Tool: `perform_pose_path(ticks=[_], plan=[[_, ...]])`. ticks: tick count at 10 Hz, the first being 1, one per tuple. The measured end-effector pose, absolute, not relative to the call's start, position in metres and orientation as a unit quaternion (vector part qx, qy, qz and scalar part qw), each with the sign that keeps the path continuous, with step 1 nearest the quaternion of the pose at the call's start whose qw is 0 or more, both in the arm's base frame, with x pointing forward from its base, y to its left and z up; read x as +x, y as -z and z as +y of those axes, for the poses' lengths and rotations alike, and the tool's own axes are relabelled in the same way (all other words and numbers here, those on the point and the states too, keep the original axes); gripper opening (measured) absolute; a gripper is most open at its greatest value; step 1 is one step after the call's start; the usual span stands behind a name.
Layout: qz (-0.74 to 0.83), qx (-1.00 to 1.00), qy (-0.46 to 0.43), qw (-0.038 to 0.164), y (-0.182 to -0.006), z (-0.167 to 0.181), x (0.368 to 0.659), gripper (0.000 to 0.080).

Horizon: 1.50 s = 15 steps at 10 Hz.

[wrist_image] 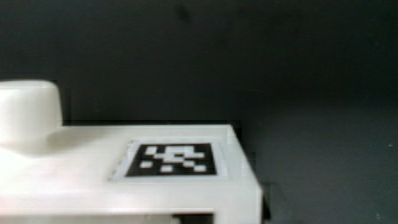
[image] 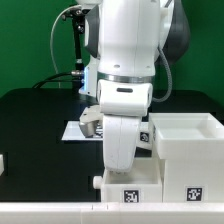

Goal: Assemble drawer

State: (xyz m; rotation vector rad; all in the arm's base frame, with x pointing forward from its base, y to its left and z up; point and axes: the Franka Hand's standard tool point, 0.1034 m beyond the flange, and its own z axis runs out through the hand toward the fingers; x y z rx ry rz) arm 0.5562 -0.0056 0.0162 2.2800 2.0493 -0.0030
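Note:
The large white cube-like shell (image: 186, 150) stands open-topped at the exterior view's right, with a tag on its front. A shallow white tray (image: 128, 190) with a tag lies just left of it, under my arm. My gripper (image: 126, 170) is lowered onto this tray, and its fingers are hidden by the hand. The wrist view shows the tray's outer side very close, with a tag (wrist_image: 175, 158) and the round knob (wrist_image: 29, 115). The picture's lower edge is a white blur, so the jaws cannot be made out.
The marker board (image: 78, 129) lies on the black table behind my arm. A small white part (image: 2, 162) shows at the exterior view's left edge. A white wall (image: 50, 212) runs along the table's front edge.

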Motion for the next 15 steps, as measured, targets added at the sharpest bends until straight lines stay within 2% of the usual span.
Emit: perform_pose_path(ticks=[10, 15], plan=[[0.705, 0.707, 0.011, 0.055, -0.018, -0.014, 0.558, 0.0038], [0.703, 0.708, 0.032, 0.047, -0.019, -0.012, 0.558, 0.0038]])
